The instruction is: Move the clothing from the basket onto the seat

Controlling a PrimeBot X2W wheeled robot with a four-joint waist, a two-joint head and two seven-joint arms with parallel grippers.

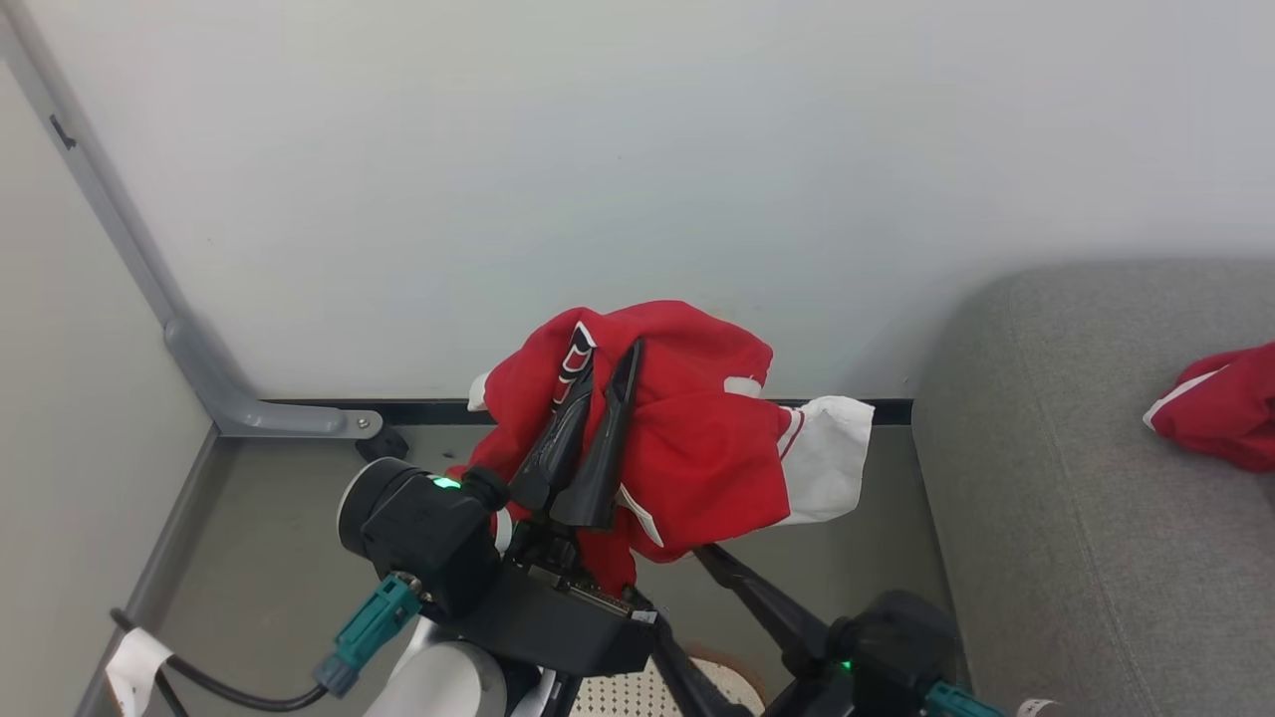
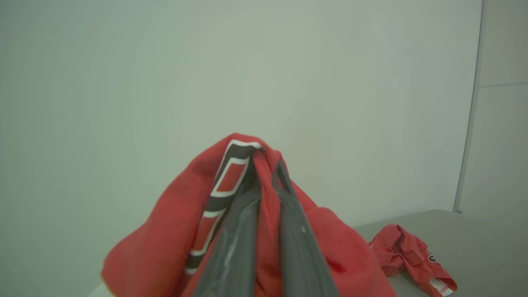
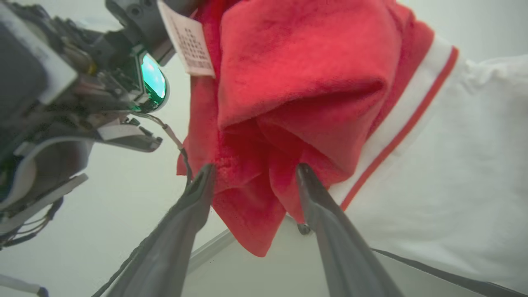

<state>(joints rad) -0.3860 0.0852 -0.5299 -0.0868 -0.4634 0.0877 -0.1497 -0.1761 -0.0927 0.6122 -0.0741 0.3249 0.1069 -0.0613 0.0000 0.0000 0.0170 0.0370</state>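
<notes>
While 1 red garment (image 1: pixel 1220 403) is laid on the seat (image 1: pixel 1076 498), a 2nd garment (image 1: pixel 697 438) is held pinched by the L gripper (image 1: pixel 610 357) up near the basket (image 1: pixel 637 692), undelivered; R gripper (image 3: pixel 254 167) is seen open.

We read nothing legible. White tag (image 3: pixel 186 41) beside the hanging red garment (image 3: pixel 297 82) bears fine print (too small); dark marking (image 2: pixel 431 258) on the second garment (image 2: pixel 402 249) blurred.

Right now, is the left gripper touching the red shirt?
Touching. The left wrist view shows the left gripper shut on a fold of the red shirt, cloth pinched between its fingers.
</notes>
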